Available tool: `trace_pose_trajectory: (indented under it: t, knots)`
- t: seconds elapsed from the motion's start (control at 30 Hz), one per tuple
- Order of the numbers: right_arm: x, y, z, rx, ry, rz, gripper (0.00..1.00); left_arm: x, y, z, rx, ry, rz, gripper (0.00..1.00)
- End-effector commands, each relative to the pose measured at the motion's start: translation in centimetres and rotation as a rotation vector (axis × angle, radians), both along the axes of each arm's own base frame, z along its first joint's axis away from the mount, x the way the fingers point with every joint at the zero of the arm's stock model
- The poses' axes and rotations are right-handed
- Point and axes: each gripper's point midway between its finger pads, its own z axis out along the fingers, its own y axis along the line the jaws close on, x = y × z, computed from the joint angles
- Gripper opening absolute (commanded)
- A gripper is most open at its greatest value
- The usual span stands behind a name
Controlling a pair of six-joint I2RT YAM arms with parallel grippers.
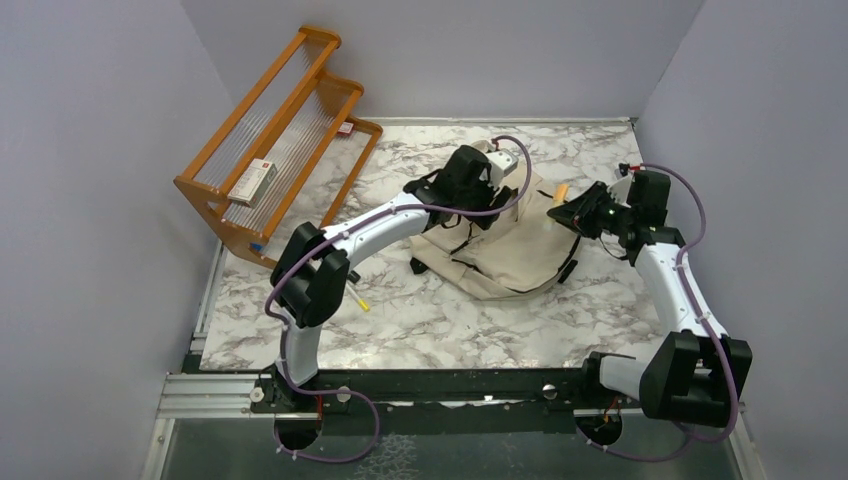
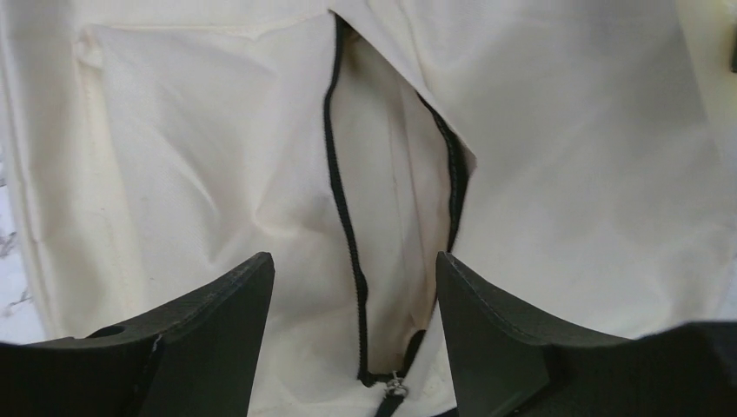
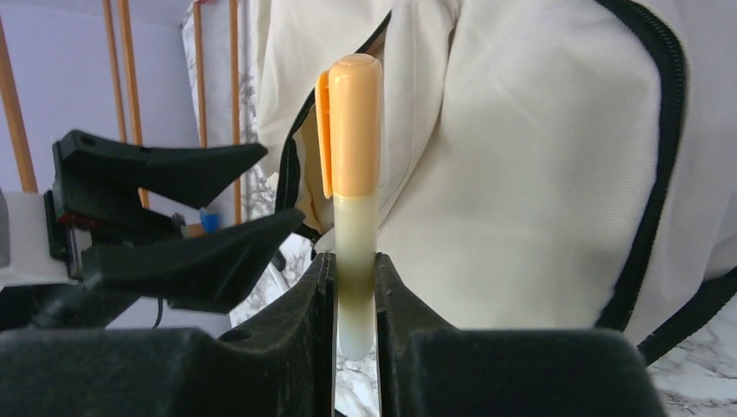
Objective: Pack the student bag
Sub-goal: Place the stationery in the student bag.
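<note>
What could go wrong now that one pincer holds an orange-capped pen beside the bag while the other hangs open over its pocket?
The right pincer grips the pen only near its bottom end, so a bump against fabric might tilt or drop it.
The pocket opening in the student bag looks narrow and slack; the pen could snag on its zipper edge.
The open left pincer hangs right over that opening and may block the way.

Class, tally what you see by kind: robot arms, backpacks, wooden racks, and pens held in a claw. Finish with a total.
White-and-black robot arms: 2
Beige canvas backpack with black zips: 1
Orange wooden slatted rack: 1
Orange-capped pale marker pen, gripped in the right claw: 1
Total: 5
</note>
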Motion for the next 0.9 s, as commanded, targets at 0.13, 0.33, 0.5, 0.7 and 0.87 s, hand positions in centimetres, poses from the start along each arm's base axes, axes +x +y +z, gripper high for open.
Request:
trace_pose_trajectory:
  t: [0.13,0.33,0.5,0.7,0.87]
  knots:
    - [-1.0,1.6,0.1,0.042,0.014,0.132,0.00,3.4,1.3,0.1,0.152,-0.156,0.096,0.64]
    - [-1.2,2.4,-0.2,0.090,0.035,0.187,0.00,3.3,1.0,-0.3,0.154,-0.150,0.078,0.50]
    - [-1.2,3.9,-0.2,0.102,0.052,0.239,0.00,3.1,0.7,-0.1,0.139,-0.142,0.074,0.35]
    - [-1.2,6.7,-1.5,0.088,0.097,0.292,0.01,2.7,0.3,0.6,0.106,-0.132,0.065,0.16]
    - [-1.5,8.3,-3.0,0.117,0.140,0.307,0.00,2.4,0.1,1.5,0.073,-0.123,0.065,0.00]
